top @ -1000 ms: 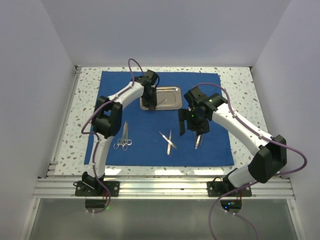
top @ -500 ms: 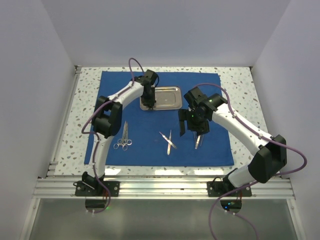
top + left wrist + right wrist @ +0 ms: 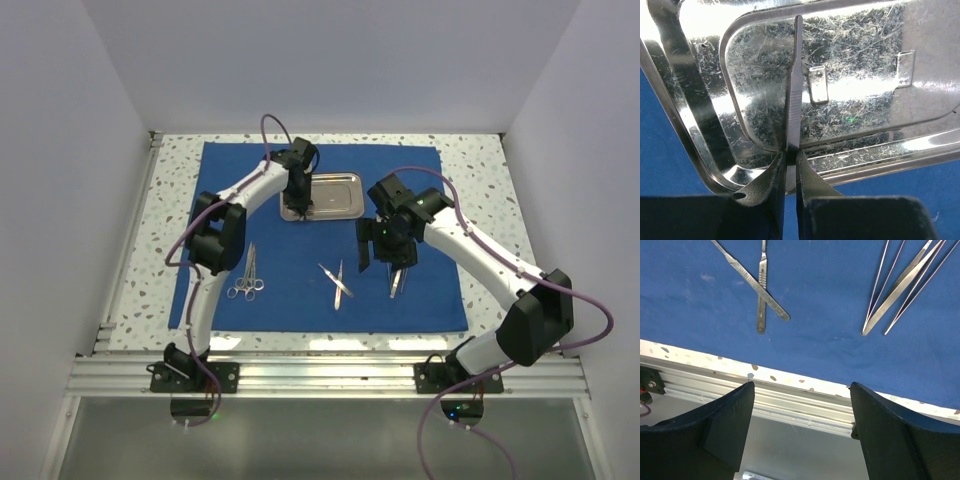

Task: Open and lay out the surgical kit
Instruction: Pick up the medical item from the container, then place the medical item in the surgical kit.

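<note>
The royal-blue cloth [image 3: 300, 305] lies spread flat on the table. At its far middle sits the steel tray [image 3: 340, 195], whose rim [image 3: 700, 110] fills the left wrist view. One thin silver handle [image 3: 795, 90] lies in the tray, and my left gripper [image 3: 791, 157] [image 3: 300, 203] is shut on its near end. Ringed scissors and forceps [image 3: 247, 280], two crossed scalpels [image 3: 338, 282] [image 3: 760, 290] and tweezers [image 3: 397, 280] [image 3: 895, 290] lie on the cloth. My right gripper [image 3: 801, 386] [image 3: 383, 250] hangs open and empty above the cloth, between the scalpels and the tweezers.
The speckled tabletop [image 3: 480, 170] shows around the cloth. A metal rail [image 3: 330, 375] [image 3: 790, 400] runs along the near edge, by both arm bases. White walls close in the left, right and far sides.
My left gripper's jaws have come together onto the silver handle in the tray. The right arm has not moved.
</note>
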